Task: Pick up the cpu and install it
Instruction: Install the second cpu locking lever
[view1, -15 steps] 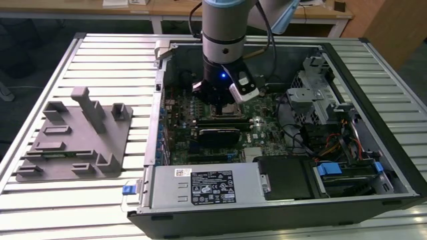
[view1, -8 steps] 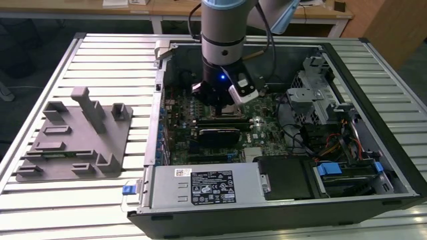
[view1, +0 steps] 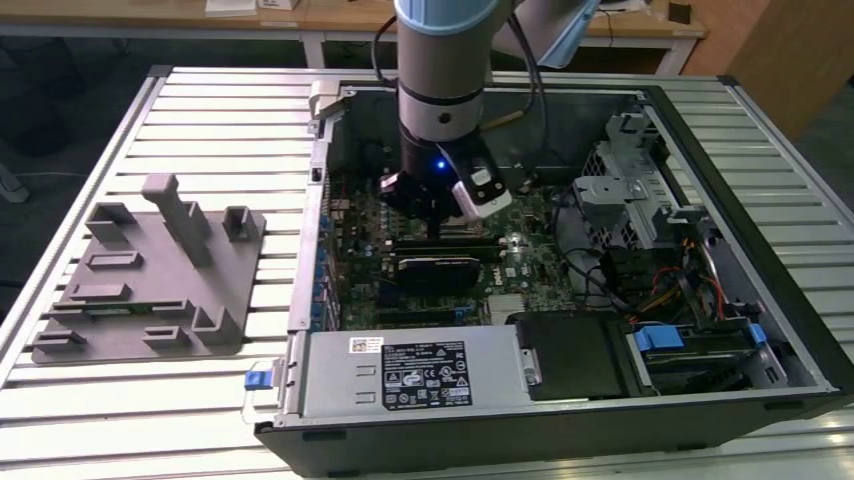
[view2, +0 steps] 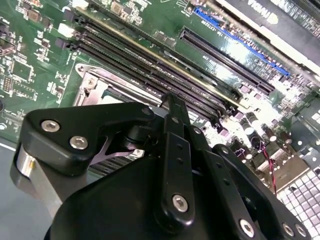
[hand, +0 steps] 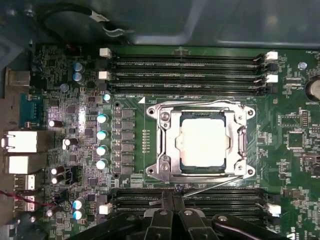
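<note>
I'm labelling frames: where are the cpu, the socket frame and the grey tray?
cpu (hand: 203, 141), first wrist view, middle of its metal top.
socket frame (hand: 168, 141), first wrist view, one side bar.
grey tray (view1: 120, 300), exterior view, flat base.

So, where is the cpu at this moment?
The cpu sits in the socket on the motherboard, between the two banks of memory slots in the first wrist view. In the exterior view the gripper is low inside the computer case.

The computer case lay open on the counter, with the tray beside it toward the exterior view's left. The cpu sat in the socket between memory slots.
</note>
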